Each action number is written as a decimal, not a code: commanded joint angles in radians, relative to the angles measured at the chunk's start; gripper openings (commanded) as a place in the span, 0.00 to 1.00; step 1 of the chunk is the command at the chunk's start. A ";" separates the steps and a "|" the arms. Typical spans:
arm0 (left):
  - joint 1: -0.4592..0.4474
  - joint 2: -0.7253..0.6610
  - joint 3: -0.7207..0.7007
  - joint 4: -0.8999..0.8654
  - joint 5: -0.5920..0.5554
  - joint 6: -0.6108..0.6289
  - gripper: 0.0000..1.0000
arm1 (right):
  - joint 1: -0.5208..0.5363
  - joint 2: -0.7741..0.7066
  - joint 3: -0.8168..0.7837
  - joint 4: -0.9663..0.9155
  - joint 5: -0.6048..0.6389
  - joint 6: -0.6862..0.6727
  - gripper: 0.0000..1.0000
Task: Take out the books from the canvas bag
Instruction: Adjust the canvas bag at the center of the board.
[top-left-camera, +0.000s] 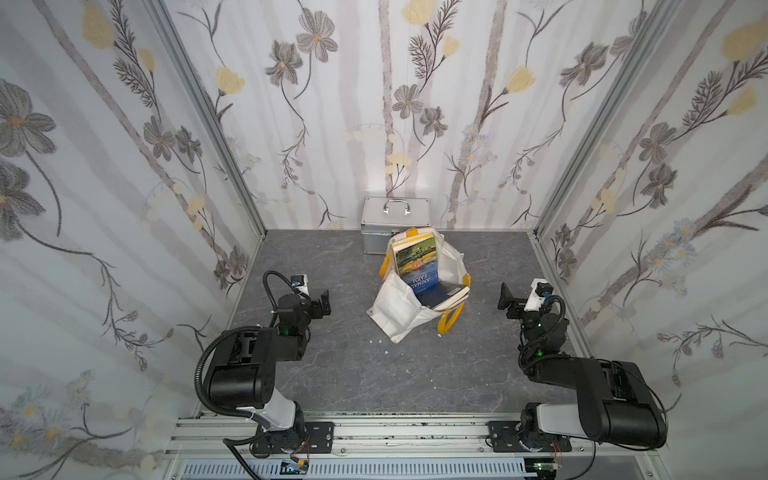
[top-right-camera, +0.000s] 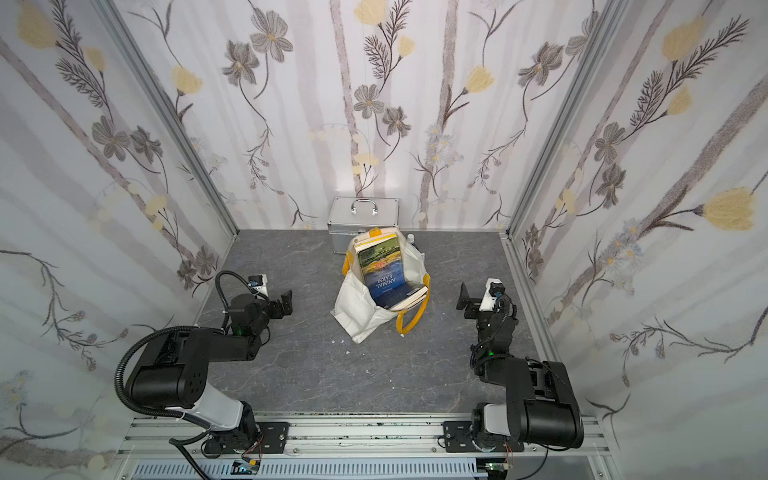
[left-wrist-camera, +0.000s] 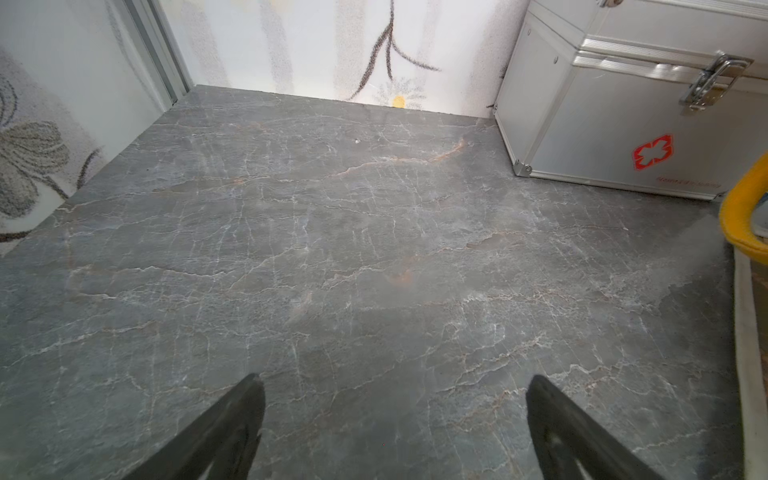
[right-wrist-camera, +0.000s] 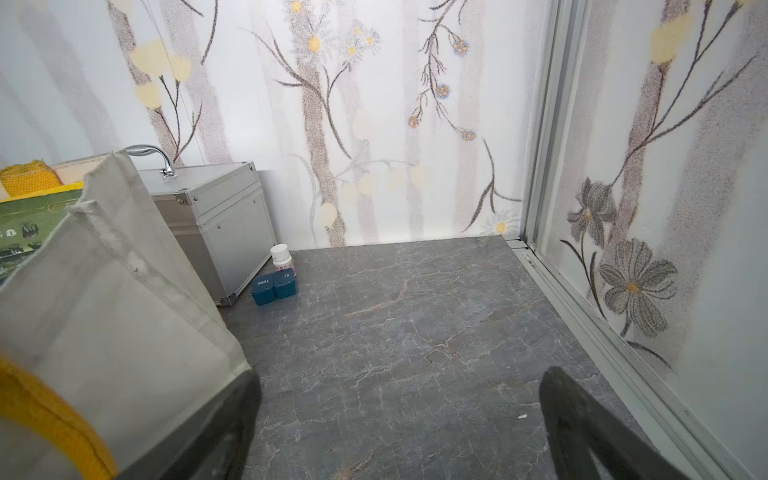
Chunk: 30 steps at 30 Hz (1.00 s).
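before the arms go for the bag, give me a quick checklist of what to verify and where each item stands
1. left gripper open and empty: ok
2. right gripper open and empty: ok
3. canvas bag mouth open: ok
4. Animal Farm book topmost and uncovered: ok
5. other books underneath, how many: cannot tell, only page edges and a dark navy cover show
6. bag standing apart from the silver case behind it: cannot tell, they overlap in both top views

Cloth canvas bag, shiny metal case, smooth stone-look table
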 joint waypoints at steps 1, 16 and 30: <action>0.006 -0.002 0.005 0.008 -0.013 -0.004 1.00 | -0.001 0.003 0.006 0.046 -0.007 -0.004 1.00; 0.006 -0.001 0.005 0.011 -0.012 -0.003 1.00 | -0.001 0.004 0.007 0.045 -0.007 -0.004 1.00; 0.013 -0.006 -0.009 0.035 -0.106 -0.047 1.00 | -0.001 -0.003 0.022 0.010 0.006 -0.001 1.00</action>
